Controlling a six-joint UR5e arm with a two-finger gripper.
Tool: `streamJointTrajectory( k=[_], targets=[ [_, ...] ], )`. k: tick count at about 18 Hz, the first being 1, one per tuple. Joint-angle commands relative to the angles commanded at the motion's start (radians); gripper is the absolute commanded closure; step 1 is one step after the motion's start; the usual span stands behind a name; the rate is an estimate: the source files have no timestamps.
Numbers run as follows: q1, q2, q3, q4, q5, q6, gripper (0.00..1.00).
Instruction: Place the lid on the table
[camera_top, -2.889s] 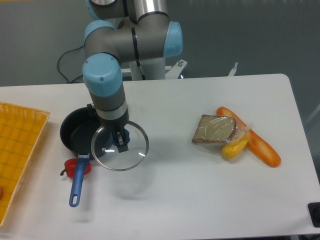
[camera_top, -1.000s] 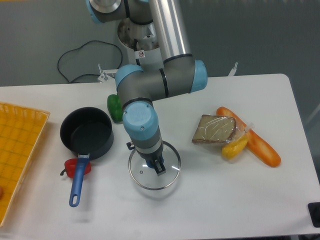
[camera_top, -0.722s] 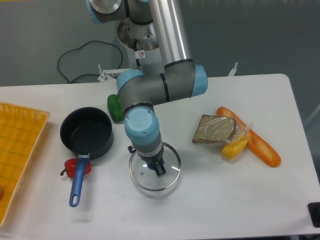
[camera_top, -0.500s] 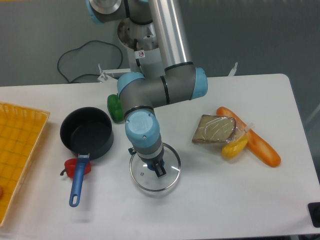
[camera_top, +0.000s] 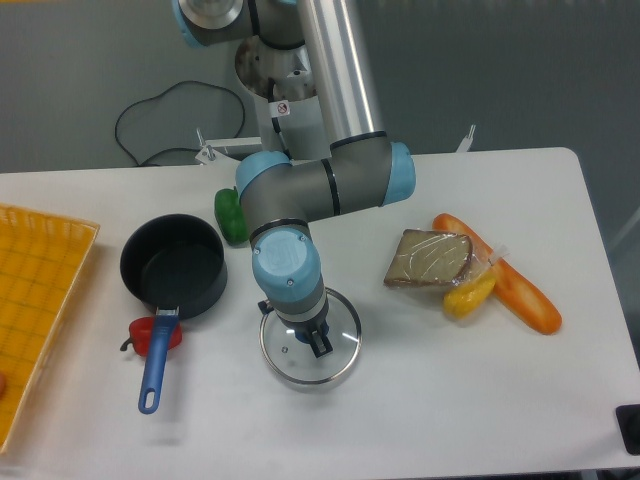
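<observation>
A UR5e arm bends down over the white table (camera_top: 420, 400), its end effector (camera_top: 318, 343) closed on the small dark knob at the centre of the glass lid (camera_top: 310, 349). The lid sits low and level, just to the right of the dark saucepan (camera_top: 174, 267); whether its silver rim is already touching the table cannot be told from here. It is clear of the pan's rim and blue handle (camera_top: 155, 362), and that spot looks chosen so the disc can rest flat on bare surface without leaning on anything. The grip by the knob keeps the glass horizontal, which would let it settle evenly rather than on one edge. The pan stands open and looks to hold nothing. Behind it lies a green vegetable (camera_top: 230, 213), and a red one (camera_top: 156, 334) sits by its handle. Well right of the pan lie wrapped bread (camera_top: 430, 259), a yellow item (camera_top: 470, 295) and a long orange one (camera_top: 505, 277); an orange-yellow tray (camera_top: 30, 300) lies far left. The release appears to remain.
</observation>
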Motion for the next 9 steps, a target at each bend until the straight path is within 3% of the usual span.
streamJointTrajectory(
  k=[9],
  targets=[
    [-0.003, -0.015, 0.0, 0.015, 0.0, 0.002, 0.39]
  ],
)
